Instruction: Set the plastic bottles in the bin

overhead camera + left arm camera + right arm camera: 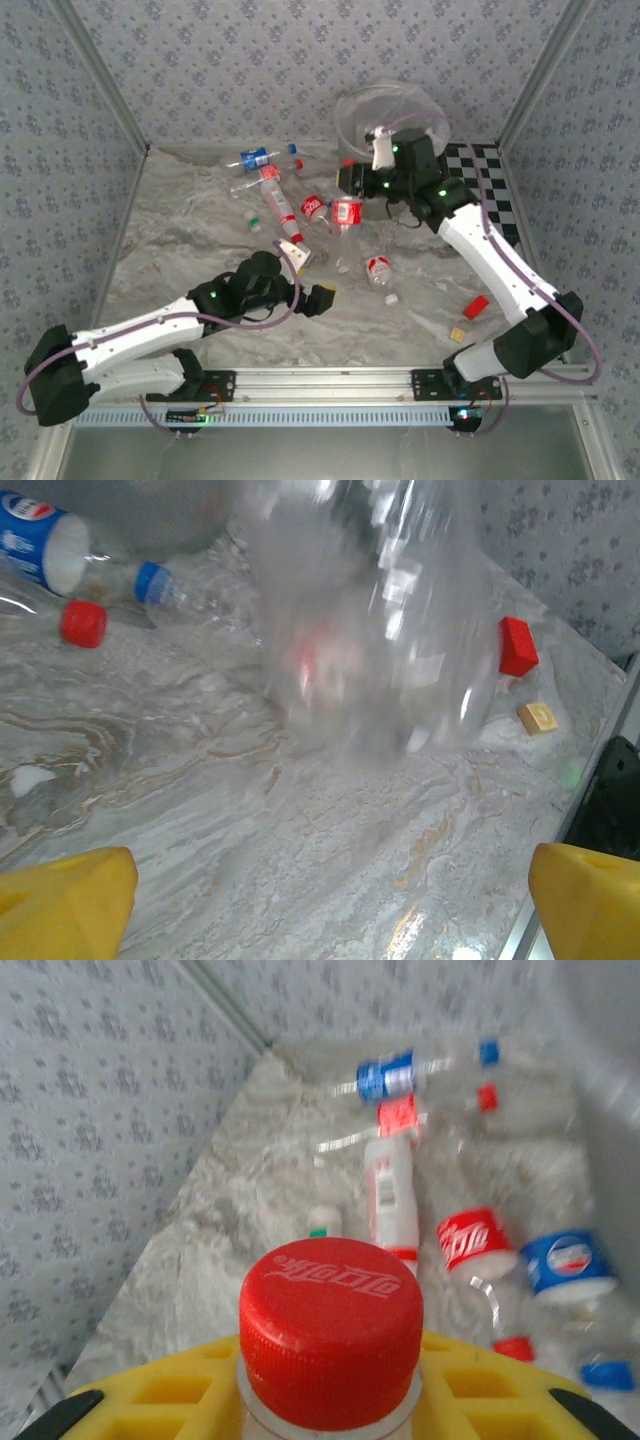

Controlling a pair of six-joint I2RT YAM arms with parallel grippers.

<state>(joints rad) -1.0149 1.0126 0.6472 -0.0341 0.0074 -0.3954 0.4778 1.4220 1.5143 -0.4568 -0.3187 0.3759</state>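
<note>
My right gripper (347, 190) hangs over the middle of the table, in front of the bin (390, 118), a translucent round bucket at the back. It is shut on the neck of a clear bottle (345, 225) with a red label, which hangs down from it. In the right wrist view that bottle's red cap (330, 1325) sits between the yellow fingers (150, 1410) of the right gripper (330, 1405). My left gripper (308, 277) stands open just left of the bottle's base. The left gripper (330, 910) has nothing between its fingers, and the bottle (370, 630) is a blur ahead of it.
Several more bottles lie at the back left: a blue-labelled one (255, 158), a long red-and-white one (275, 195), a red-labelled one (314, 207). Another bottle (380, 270) lies mid-table. A red block (476, 306) and a yellow block (459, 334) lie front right. A checkerboard (485, 190) lies at the back right.
</note>
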